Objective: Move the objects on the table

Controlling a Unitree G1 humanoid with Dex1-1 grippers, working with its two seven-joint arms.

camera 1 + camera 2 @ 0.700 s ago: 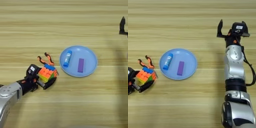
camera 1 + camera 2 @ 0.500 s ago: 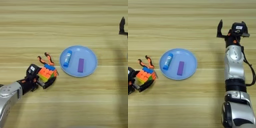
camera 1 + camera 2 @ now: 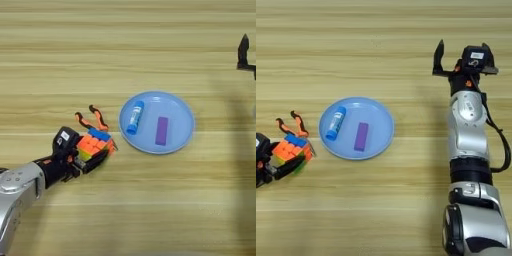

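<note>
The multicoloured cube (image 3: 91, 144) lies on the table (image 3: 125, 50) at the left, just left of a light-blue plate (image 3: 186, 111). My left gripper (image 3: 100, 143) reaches in from the lower left and is shut on the cube, with a black finger (image 3: 94, 161) pressed along its near side. On the plate lie the short blue tube (image 3: 135, 117) with a white band and the flat purple block (image 3: 161, 130), side by side and apart. My right gripper (image 3: 453, 56) is parked upright at the far right, away from all of them.
The right arm (image 3: 470, 150) runs down the right side of the right eye view to the bottom edge. Bare wood surrounds the plate on its far, near and right sides.
</note>
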